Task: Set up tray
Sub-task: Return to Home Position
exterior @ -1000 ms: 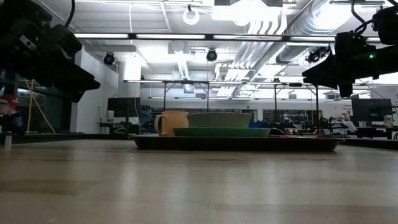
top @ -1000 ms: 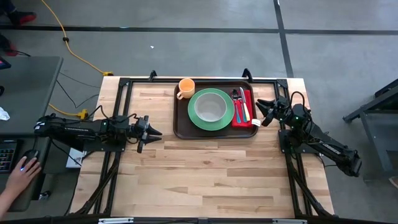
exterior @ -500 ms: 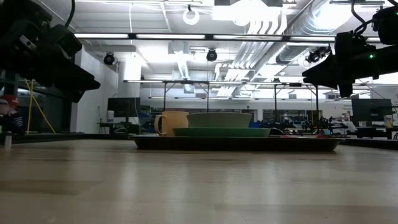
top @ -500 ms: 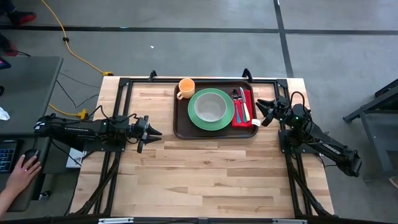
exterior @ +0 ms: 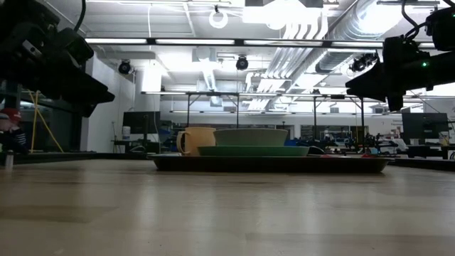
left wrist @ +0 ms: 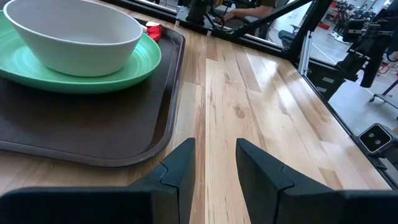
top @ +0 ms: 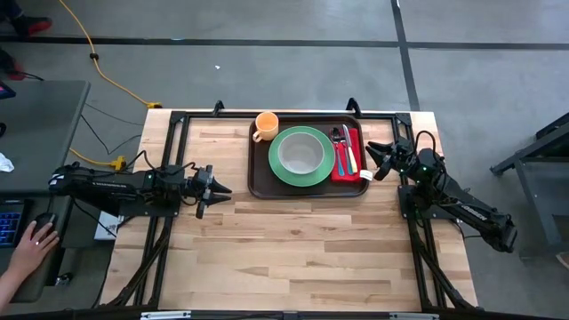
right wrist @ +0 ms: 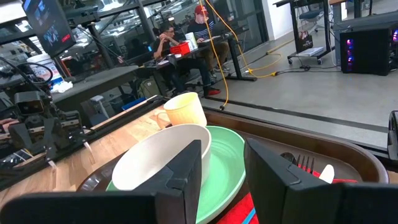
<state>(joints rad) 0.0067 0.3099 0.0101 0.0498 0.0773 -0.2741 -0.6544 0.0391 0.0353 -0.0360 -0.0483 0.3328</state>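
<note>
We find the dark brown tray (top: 260, 171) lying flat at the far edge of the counter (top: 302, 253), about midway along that edge. In the tray's middle sits a green plate (top: 278, 165) with a white bowl (top: 301, 153) on it. An orange mug (top: 266, 125) stands in the tray's far left corner, just beside the plate. Along the tray's right side lies a red napkin (top: 356, 140), and on it the cutlery (top: 345, 156) lies side by side, blue pieces and a yellow one.

The right gripper (top: 372, 161) hovers just off the tray's right rim, pointing toward the tray. Its fingers (right wrist: 186, 167) are spread, with nothing between them. The left gripper (top: 224, 189) hangs over bare counter to the left of the tray's near left corner, apart from the rim and pointing toward the tray. Its fingers (left wrist: 180, 174) are spread too and hold nothing. In the low view we see both grippers raised well above the counter, higher than the bowl and the mug.

Well to the left of the tray, beyond the counter, a person's hand (top: 36, 238) rests on a desk.
</note>
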